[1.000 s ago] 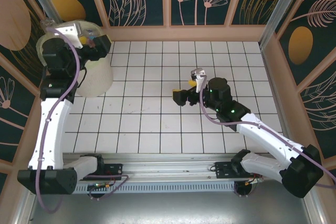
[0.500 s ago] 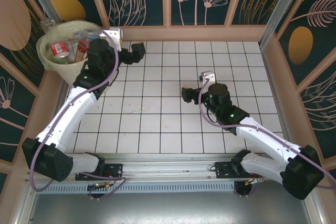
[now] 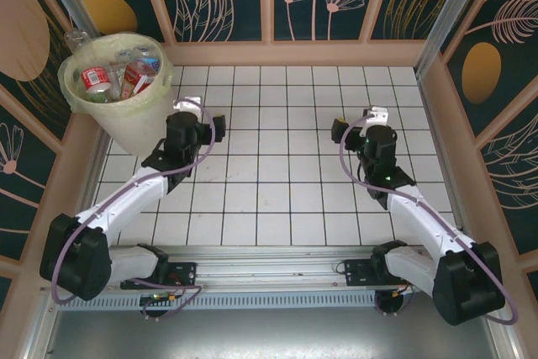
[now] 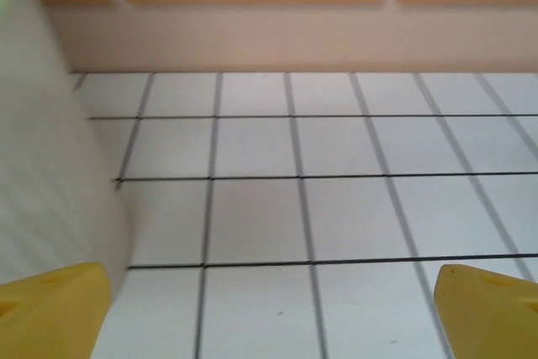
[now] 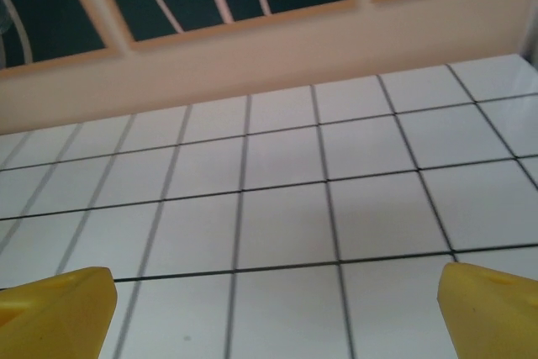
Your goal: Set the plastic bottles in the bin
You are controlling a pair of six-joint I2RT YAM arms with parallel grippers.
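top view: the bin (image 3: 139, 128) stands at the upper left of the frame, on the corner of the tiled worktop (image 3: 269, 174). the plastic bottles (image 3: 97, 79) lie heaped inside it, red and orange labels showing. one clear bottle (image 3: 77, 38) sits at the far rim; whether it is inside or behind cannot be told. the left pincer (image 3: 214, 128) hangs just right of the bin wall, jaws wide, holding nothing. the right pincer (image 3: 340, 130), at centre right, is likewise wide and empty. wrist views: yellow fingertips (image 4: 50, 308) at the bottom corners, bare tile between them. judgement: the sorting looks almost finished. to close well, keep both pincers wide, lift the left arm away without brushing the bin wall, and check the rim bottle before resting.
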